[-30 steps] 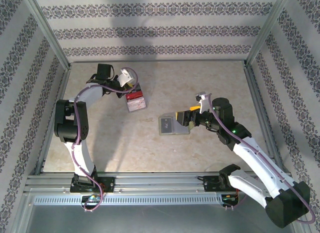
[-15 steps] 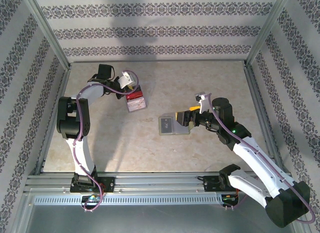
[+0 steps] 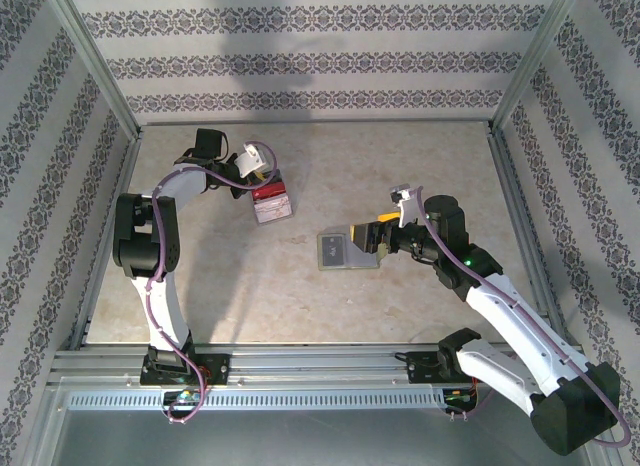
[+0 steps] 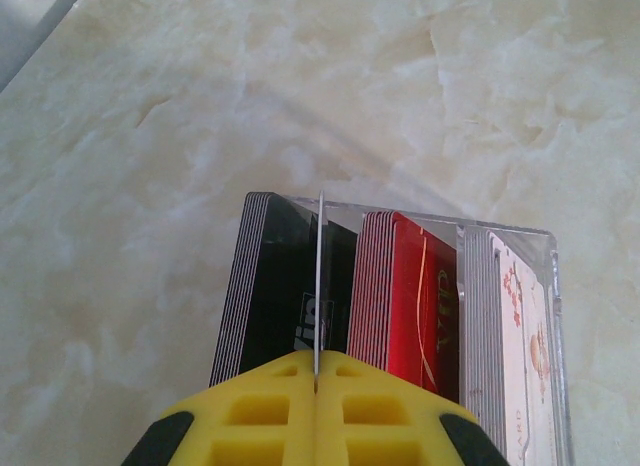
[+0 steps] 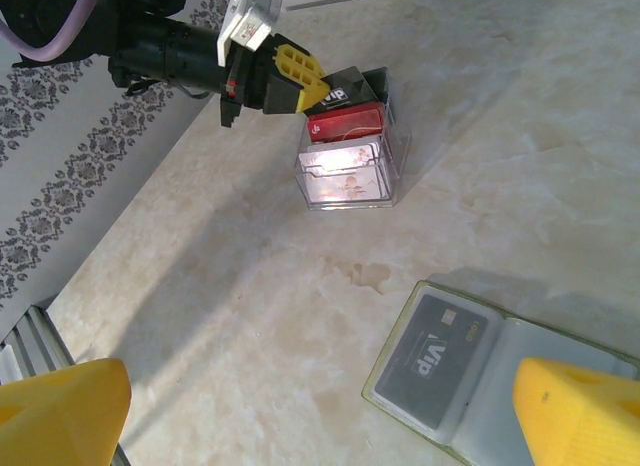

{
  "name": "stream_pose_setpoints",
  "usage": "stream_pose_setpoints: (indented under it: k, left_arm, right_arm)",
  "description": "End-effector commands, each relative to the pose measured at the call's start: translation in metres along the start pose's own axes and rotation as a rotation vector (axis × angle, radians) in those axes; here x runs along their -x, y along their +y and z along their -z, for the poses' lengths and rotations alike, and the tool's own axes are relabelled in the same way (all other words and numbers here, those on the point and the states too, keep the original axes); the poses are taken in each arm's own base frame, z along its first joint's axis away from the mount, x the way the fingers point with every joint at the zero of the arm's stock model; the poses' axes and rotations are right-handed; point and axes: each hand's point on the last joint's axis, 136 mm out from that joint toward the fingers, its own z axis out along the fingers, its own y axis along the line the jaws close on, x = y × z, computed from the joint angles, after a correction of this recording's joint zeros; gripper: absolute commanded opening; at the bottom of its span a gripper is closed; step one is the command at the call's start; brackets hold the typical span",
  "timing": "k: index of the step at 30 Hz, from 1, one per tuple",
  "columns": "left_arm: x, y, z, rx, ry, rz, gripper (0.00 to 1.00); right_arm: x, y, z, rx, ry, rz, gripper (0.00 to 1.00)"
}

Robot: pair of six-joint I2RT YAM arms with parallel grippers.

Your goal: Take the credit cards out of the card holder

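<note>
Upper left of centre in the top view: left hand (image 3: pixel 262 184), fingers together, at the far end of a clear box (image 3: pixel 272 204) on the marble-look table (image 3: pixel 430 166).

In the left wrist view: yellow fingers (image 4: pixel 260 416) of the left hand (image 4: pixel 315 371) clamped on a thin card (image 4: pixel 318 286), seen edge-on, face not readable, upright over the line between two stacks. Left of that card a black stack (image 4: pixel 265 286), right of it a red stack (image 4: pixel 400 296), then a pale patterned stack (image 4: pixel 515 336), all standing in the clear box (image 4: pixel 555 286).

Centre of the top view: card holder (image 3: pixel 345 251), lying open and flat, well apart from the box. In its left leaf, a grey VIP card (image 3: pixel 331 250).

Right of centre: right hand (image 3: pixel 372 238), jaws wide apart, at the right leaf of the holder, gripping nothing.

In the right wrist view: yellow fingertips (image 5: pixel 575 411) at the two lower corners, card holder (image 5: pixel 520 376) between them at lower right, grey VIP card (image 5: pixel 432 361) in it; clear box (image 5: pixel 350 181) and left hand (image 5: pixel 310 76) at upper centre.
</note>
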Motion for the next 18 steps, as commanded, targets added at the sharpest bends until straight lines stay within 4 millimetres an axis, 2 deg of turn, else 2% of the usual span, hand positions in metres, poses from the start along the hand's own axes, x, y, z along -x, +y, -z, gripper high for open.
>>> stream_pose_setpoints:
  k: [1, 9, 11, 13, 14, 16, 18]
  left_arm:
    - [0.0000, 0.0109, -0.0008, 0.007, -0.023, 0.001, 0.02]
    - [0.0090, 0.0112, -0.0043, -0.011, -0.076, 0.017, 0.05]
    - [0.0083, 0.0117, -0.0052, -0.011, -0.076, 0.022, 0.13]
    - [0.0074, 0.0129, -0.0056, -0.003, -0.072, 0.027, 0.32]
    - [0.0071, 0.0132, -0.0052, 0.000, -0.070, 0.027, 0.37]
    - [0.0063, 0.0136, -0.0038, 0.010, -0.063, 0.025, 0.42]
    - [0.0064, 0.0143, -0.0019, 0.023, -0.060, 0.020, 0.42]
  right_arm:
    - [0.0015, 0.0024, 0.0017, 0.018, -0.012, -0.007, 0.98]
    - [0.0003, 0.0026, 0.0005, 0.022, -0.006, -0.009, 0.98]
    - [-0.0007, 0.0021, 0.0003, 0.020, -0.004, -0.010, 0.98]
    - [-0.0010, 0.0025, 0.0005, 0.023, -0.004, -0.010, 0.98]
    - [-0.0013, 0.0026, 0.0008, 0.023, -0.004, -0.011, 0.98]
    - [-0.0015, 0.0029, 0.0011, 0.024, -0.005, -0.010, 0.98]
    - [-0.0011, 0.0028, 0.0014, 0.023, -0.007, -0.007, 0.98]
